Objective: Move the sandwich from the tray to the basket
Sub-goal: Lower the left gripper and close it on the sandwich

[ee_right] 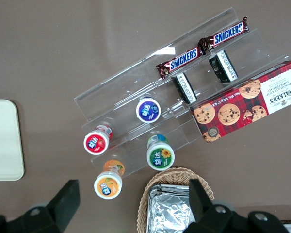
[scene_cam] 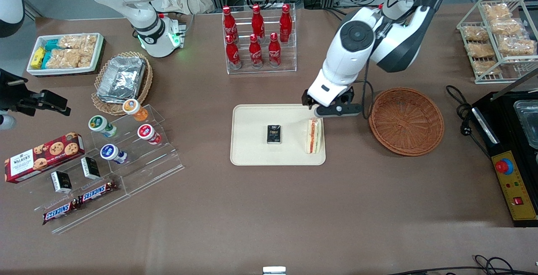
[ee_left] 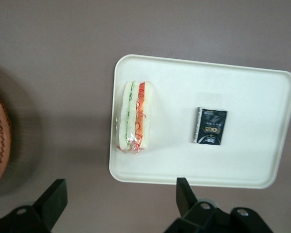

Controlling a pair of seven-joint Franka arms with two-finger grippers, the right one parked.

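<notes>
Over the table, by the tray's far long edge: gripper, on the working arm. In its own wrist view the gripper is spread, fingers well apart, table surface showing between them. Claw holds nothing, grip space unfilled.

Sandwich: lying in the cream tray, at the end toward the wicker basket. Wrapped, long side running near-to-far, green and red filling in view. It's nearer the front camera than the gripper, apart from the fingers. Small black packet also in the tray, toward the parked arm's end from the sandwich.

Wicker basket: round, shallow, reddish brown, on the table beside the tray, toward the working arm's end. Dark cable loop sits between arm and basket rim.

Rest: red bottles in a clear rack, farther from the camera than the tray. Wire basket with packaged bread, far, working arm's end. Cookie box on a clear stepped stand, parked arm's end.
</notes>
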